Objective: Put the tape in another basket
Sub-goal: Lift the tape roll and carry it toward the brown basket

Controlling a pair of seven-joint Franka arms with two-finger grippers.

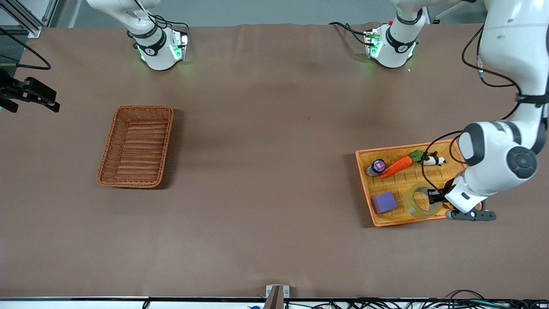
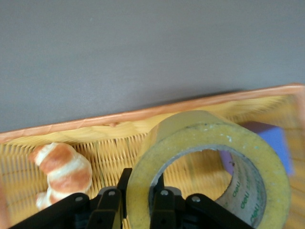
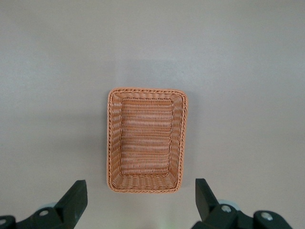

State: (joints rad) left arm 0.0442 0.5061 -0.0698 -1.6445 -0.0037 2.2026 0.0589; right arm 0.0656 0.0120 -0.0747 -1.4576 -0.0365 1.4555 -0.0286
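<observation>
The tape (image 1: 411,207), a yellowish translucent roll, is held above the yellow-orange tray (image 1: 364,189) at the left arm's end of the table. My left gripper (image 1: 433,196) is raised above the tray, shut on the roll's wall. In the left wrist view the gripper (image 2: 142,179) has one finger outside the tape (image 2: 248,148) and one inside its grey core. The reddish-brown basket (image 1: 107,154) stands empty toward the right arm's end. My right gripper (image 3: 139,188) is open and empty and waits high over the basket (image 3: 147,181).
The tray holds a carrot toy (image 1: 396,166), a purple block (image 1: 384,202), a small capped bottle (image 1: 376,167), a panda figure (image 1: 434,160) and a croissant (image 2: 61,171). My right gripper (image 1: 30,92) juts in at the right arm's end.
</observation>
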